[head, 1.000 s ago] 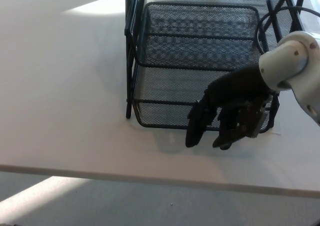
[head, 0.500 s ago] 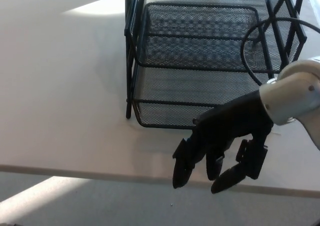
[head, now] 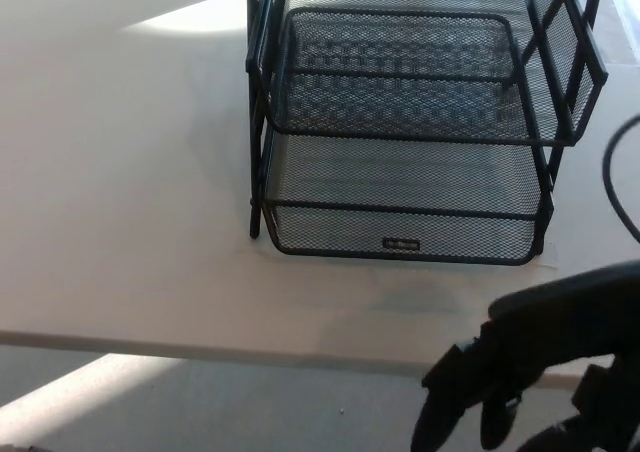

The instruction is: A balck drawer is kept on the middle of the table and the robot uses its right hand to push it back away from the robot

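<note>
Drawer unit (head: 410, 152): black wire-mesh, stacked trays in a frame, standing on the white table (head: 120, 172) in the middle to right part of the view. Bottom tray's front wall faces the robot, set back a little from the table's near edge, with a small label plate (head: 401, 243) at its centre.

Left hand not in view.

Risks, judged from here: the right hand sits low and off toward the unit's right corner. A push landing on that corner would likely turn the unit rather than slide it straight back. A push high on the frame could tip it. Fingertips may also catch in the mesh. A dark cable (head: 616, 187) loops at the right edge, near the frame, and could snag it.

Right hand (head: 540, 372): bottom right, over the table's near edge, well apart from the drawer. Fingers (head: 452, 397) hang down, loosely curled and somewhat apart, holding and touching nothing.
</note>
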Robot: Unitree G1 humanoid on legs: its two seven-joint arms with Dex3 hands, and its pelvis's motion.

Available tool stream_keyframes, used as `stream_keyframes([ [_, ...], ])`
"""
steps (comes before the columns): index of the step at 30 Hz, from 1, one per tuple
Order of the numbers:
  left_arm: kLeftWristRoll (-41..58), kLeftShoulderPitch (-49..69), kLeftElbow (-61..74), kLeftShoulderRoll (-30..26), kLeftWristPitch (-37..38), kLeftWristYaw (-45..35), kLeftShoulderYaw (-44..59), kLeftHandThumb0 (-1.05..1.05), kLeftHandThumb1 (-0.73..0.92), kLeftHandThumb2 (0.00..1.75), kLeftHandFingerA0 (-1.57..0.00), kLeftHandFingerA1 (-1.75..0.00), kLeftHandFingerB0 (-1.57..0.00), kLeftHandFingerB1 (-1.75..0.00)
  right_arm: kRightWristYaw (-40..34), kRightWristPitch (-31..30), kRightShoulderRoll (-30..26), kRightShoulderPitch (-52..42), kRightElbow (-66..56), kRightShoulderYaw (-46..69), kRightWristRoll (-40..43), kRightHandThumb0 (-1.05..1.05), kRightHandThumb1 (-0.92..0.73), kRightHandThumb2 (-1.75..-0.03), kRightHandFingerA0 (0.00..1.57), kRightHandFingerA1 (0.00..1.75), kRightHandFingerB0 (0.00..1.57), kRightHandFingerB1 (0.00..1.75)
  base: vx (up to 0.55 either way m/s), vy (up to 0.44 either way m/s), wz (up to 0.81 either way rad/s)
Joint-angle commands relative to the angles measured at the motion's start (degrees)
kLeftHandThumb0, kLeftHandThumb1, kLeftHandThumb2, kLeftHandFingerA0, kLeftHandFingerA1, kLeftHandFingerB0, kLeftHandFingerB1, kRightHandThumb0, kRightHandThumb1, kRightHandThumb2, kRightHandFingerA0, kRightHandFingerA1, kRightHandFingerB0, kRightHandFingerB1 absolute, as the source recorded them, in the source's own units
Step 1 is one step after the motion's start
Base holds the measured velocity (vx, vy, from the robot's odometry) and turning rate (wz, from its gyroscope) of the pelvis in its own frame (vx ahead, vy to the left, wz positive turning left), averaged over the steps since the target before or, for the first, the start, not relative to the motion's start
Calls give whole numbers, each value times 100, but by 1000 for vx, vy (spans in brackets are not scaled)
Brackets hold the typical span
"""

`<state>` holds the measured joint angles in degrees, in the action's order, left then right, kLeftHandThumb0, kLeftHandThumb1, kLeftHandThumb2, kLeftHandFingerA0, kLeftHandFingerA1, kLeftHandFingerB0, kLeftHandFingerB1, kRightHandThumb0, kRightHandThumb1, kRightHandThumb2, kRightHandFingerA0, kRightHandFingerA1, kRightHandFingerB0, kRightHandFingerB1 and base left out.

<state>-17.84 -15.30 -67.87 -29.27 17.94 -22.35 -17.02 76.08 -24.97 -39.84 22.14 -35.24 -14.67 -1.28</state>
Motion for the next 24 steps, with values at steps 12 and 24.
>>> stream_keyframes([
  [12, -55, 29, -32, -96, 16, -24, 37, -55, 74, 63, -52, -39, -36, -33, -1772, 1366, 46, -3210, 1558, 1372, -503, -54, -78, -65, 50, 39, 33, 33, 0, 0, 0],
  [24, -55, 77, -21, -134, 89, -2, 42, -55, 75, 63, -50, -38, -35, -33, -4435, 671, 338, -2806, 3507, -470, -3283, -45, -77, -63, 54, 43, 40, 36, 0, 0, 0],
])
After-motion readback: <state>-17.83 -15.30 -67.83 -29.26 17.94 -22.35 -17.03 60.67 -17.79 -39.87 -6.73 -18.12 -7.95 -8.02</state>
